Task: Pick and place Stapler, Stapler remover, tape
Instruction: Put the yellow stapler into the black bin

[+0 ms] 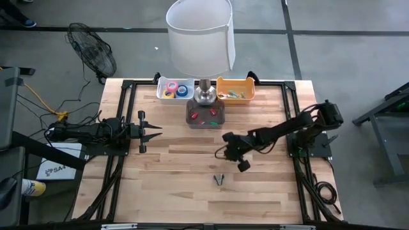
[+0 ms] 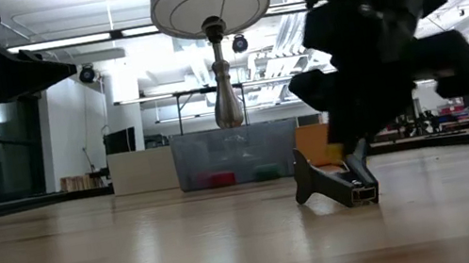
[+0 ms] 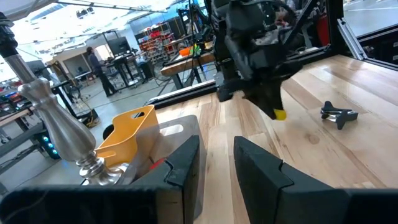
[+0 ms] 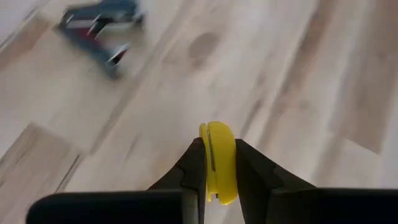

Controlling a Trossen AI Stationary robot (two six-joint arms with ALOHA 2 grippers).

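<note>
My right gripper hangs over the middle of the table, shut on a small yellow stapler; the left wrist view shows the stapler as a yellow spot under the gripper. The dark stapler remover lies on the wood toward the near edge, its jaws spread, apart from the gripper. Tape rolls, yellow, pink and blue, lie in a white tray at the far edge. My left gripper waits open at the table's left. More staplers show in a clear bin. My right gripper pinches the yellow stapler by its two sides, one finger on each side. The fingers point downward at the table. The stapler is held between them, lifted clear of the wood, its end beyond the fingertips.
A lamp with a white shade stands at the far middle on a metal base. In front of it sits a clear bin with red and green staplers; an orange bin is to its right. Bare wood lies near-left.
</note>
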